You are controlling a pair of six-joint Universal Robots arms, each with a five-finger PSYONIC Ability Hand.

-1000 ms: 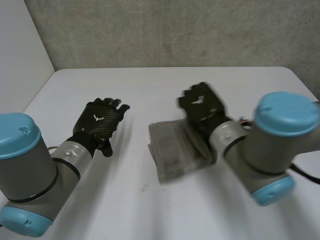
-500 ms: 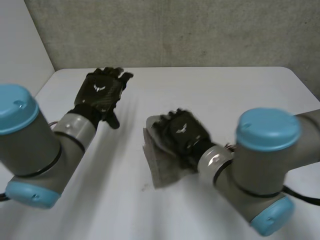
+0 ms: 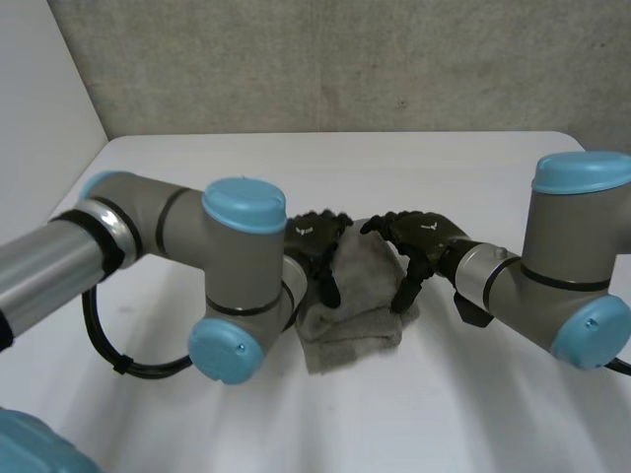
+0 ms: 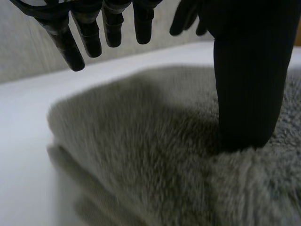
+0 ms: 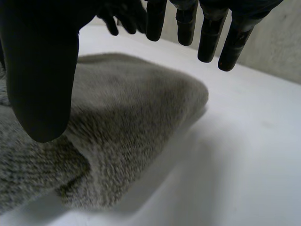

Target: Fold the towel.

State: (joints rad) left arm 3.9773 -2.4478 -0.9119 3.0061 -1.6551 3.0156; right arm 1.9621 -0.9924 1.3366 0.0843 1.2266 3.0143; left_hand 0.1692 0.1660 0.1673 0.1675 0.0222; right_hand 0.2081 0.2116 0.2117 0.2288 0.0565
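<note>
A folded grey towel lies mid-table. The left hand is over its left part and the right hand over its right part, both toward the far edge. Each hand is spread, thumb tip resting on the pile and fingers loose above it. Beyond the table is a grey wall.

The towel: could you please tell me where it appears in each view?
Head view: the towel lies folded between the left hand and the right hand.
Left wrist view: towel under the left hand, thumb touching it.
Right wrist view: towel under the right hand, by its thumb.
Shared landmark: the white table beneath it.
</note>
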